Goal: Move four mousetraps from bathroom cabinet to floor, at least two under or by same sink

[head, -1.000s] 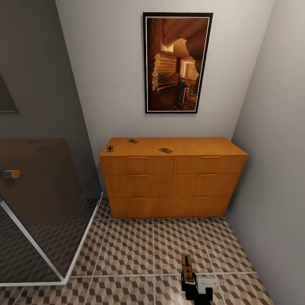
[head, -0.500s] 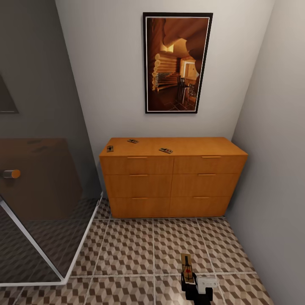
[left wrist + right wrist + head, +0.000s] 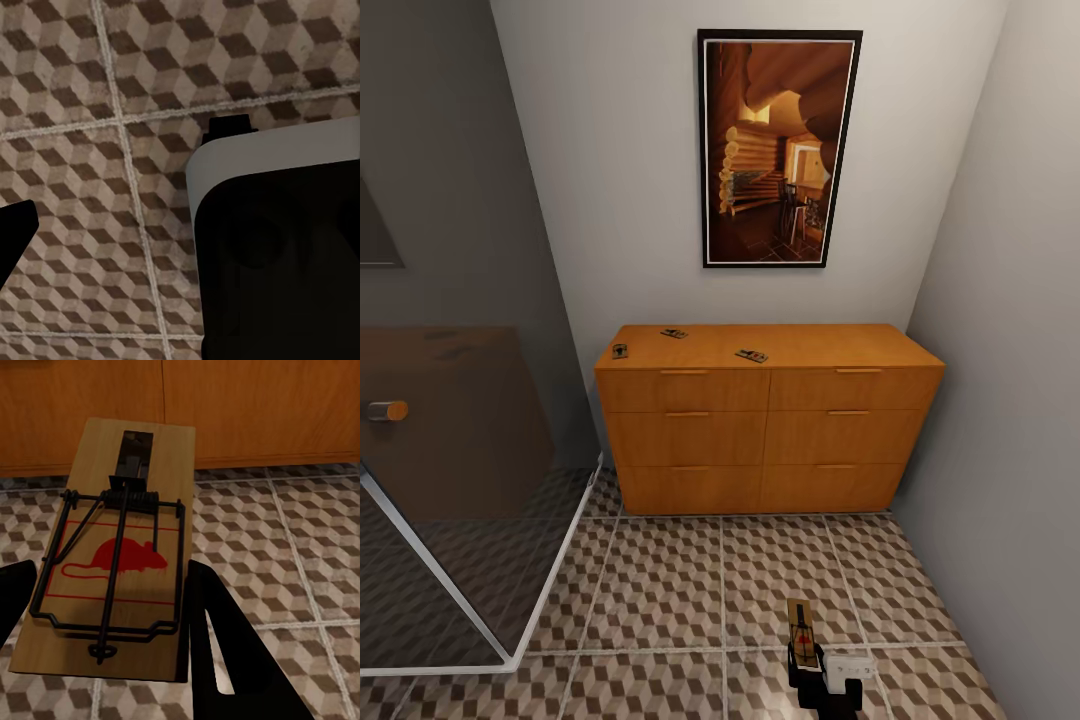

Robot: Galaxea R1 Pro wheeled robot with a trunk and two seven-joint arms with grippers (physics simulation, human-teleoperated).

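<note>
Right claw (image 3: 807, 668) grips one mousetrap (image 3: 120, 562) flat above the bathroom floor (image 3: 660, 590), ready for placing; left claw's state is unclear.

no visible change, right hand (image 3: 805, 655) still gripping mousetrap (image 3: 801, 631)

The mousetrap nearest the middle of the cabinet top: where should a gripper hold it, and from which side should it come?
That mousetrap lies flat on the cabinet top, close to the front edge, with bare wood around it. I would probably come from above and pinch the board across its two long edges, since a flat board offers little else. Its wire parts are too small to judge here.
</note>
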